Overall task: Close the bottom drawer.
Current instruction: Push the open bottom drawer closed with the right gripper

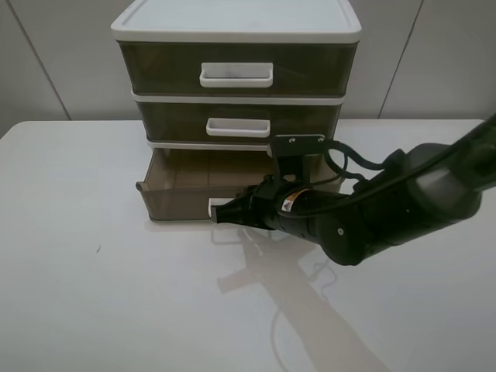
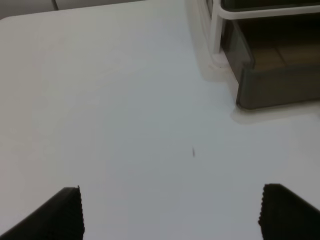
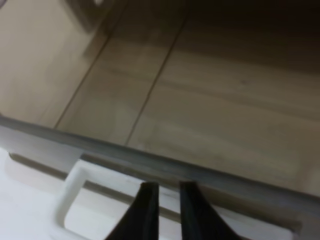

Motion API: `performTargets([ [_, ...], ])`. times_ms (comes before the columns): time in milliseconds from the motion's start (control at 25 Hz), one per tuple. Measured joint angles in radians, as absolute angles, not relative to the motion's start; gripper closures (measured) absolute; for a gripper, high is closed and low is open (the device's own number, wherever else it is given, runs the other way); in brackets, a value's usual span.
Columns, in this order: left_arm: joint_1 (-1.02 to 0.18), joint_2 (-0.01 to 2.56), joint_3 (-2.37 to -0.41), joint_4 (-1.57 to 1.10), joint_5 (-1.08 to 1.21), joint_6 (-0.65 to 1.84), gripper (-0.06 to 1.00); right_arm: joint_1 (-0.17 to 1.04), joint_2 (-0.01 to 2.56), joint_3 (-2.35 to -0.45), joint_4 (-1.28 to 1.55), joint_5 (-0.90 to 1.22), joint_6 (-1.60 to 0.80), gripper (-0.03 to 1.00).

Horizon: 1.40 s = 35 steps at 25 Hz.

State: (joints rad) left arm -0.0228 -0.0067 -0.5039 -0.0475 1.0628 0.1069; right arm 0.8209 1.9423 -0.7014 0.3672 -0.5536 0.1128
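The white-framed drawer unit (image 1: 236, 19) stands at the back middle of the white worktop (image 1: 93, 294). Its top drawer (image 1: 155, 68) and middle drawer (image 1: 174, 120) sit flush in the frame. The bottom drawer (image 1: 186, 194) is pulled partway out toward the camera, so its bare brown floor and smoky front wall show.

The right arm reaches in from the right side and crosses in front of the unit. The right end effector (image 1: 221, 215) is at the front of the bottom drawer, right by the drawer's white loop handle (image 1: 215, 206), most of which the arm hides in the high view. In the right wrist view its two dark fingertips (image 3: 149, 192) are drawn almost together with only a thin slit between them. They point at the upper bar of the handle (image 3: 75, 185), just below the drawer's front rim – whether they touch it cannot be told.

The left end effector (image 2: 170, 200) shows only in its own wrist view, with its fingers (image 2: 67, 210) spread wide apart and nothing between them. It hangs over bare worktop, with a front corner of the bottom drawer (image 2: 280, 85) well ahead of it.
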Motion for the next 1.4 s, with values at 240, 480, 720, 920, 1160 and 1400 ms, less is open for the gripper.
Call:
performTargets([
  [240, -0.023, -0.007, -0.504, -0.047, 1.063, 0.107, 0.23, 0.822, 1.987, -0.702, 0.391, -0.656, 0.117, 0.95],
  [480, -0.023, -0.007, -0.504, -0.047, 1.063, 0.107, 0.23, 0.822, 2.032, -0.708, 0.419, -0.759, 0.132, 0.95],
  [720, -0.023, -0.007, -0.504, -0.047, 1.063, 0.107, 0.23, 0.822, 2.087, -0.772, 0.424, -0.786, 0.132, 0.95],
  [920, -0.023, -0.007, -0.504, -0.047, 1.063, 0.107, 0.23, 0.822, 2.120, -0.816, 0.449, -0.795, 0.132, 0.95],
  [1160, -0.023, -0.007, -0.504, -0.047, 1.063, 0.107, 0.23, 0.827, 2.162, -0.851, 0.519, -0.848, 0.131, 0.95],
  [1400, -0.023, -0.007, -0.504, -0.047, 1.063, 0.107, 0.23, 0.828, 2.193, -0.890, 0.551, -0.870, 0.130, 0.95],
])
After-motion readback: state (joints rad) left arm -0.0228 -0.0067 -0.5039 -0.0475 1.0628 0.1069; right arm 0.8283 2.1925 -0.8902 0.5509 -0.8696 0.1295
